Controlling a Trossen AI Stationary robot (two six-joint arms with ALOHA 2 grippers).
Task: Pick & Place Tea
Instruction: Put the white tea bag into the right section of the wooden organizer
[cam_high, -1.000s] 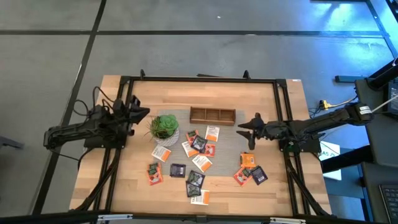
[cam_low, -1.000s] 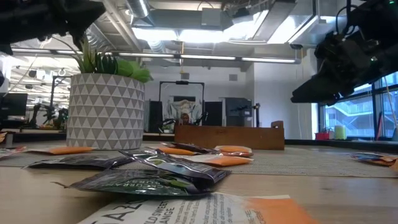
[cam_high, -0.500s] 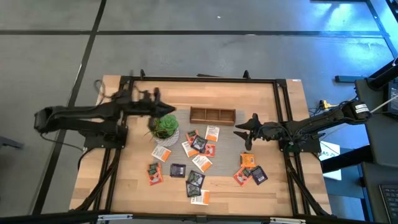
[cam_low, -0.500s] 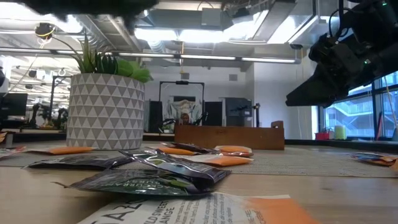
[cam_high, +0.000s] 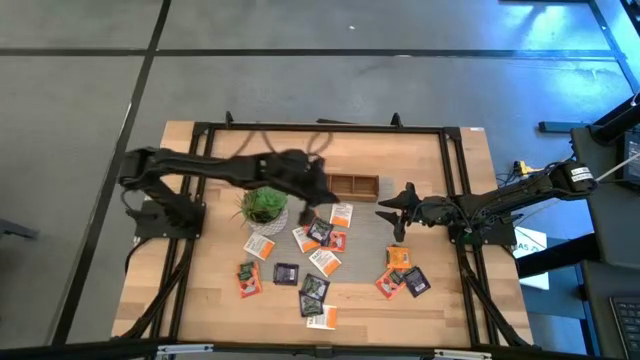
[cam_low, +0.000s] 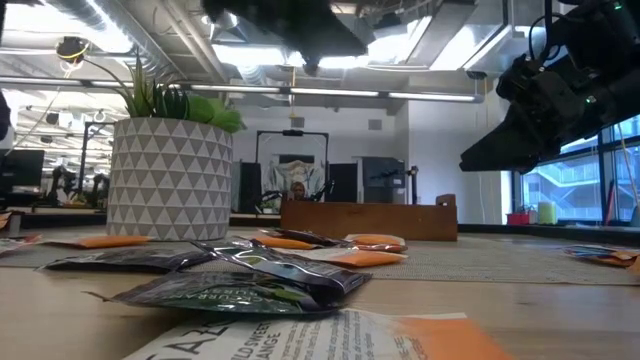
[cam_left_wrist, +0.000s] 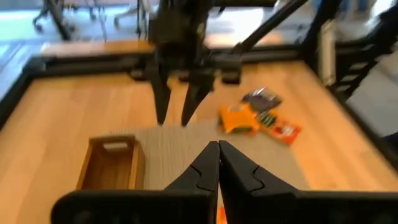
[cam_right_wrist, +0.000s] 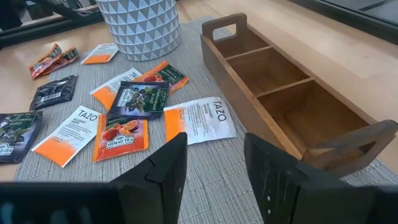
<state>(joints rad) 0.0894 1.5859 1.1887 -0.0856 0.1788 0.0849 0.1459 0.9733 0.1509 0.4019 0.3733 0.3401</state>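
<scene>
Several flat tea sachets lie loose on the table: a central cluster (cam_high: 320, 235), a group near the right (cam_high: 402, 272) and others toward the near edge (cam_high: 285, 280). In the right wrist view they lie on a grey mat (cam_right_wrist: 134, 102). My left gripper (cam_high: 320, 192) is shut and empty, hovering over the left end of the wooden box (cam_high: 342, 185); its closed tips (cam_left_wrist: 217, 148) show in its wrist view. My right gripper (cam_high: 386, 208) is open and empty, hovering right of the box, its fingers (cam_right_wrist: 165, 168) pointing at the central cluster.
A potted plant (cam_high: 265, 205) in a triangle-patterned pot (cam_low: 170, 180) stands left of the central sachets, under my left arm. The three-compartment box (cam_right_wrist: 280, 93) lies along the mat's far edge. A black frame (cam_high: 320, 128) runs round the table.
My left arm has swung fast from the table's left edge toward the right, passing over the plant, and its gripper now hangs by the box's left end. My right gripper has shifted slightly toward the table's left. The sachets have not moved.
</scene>
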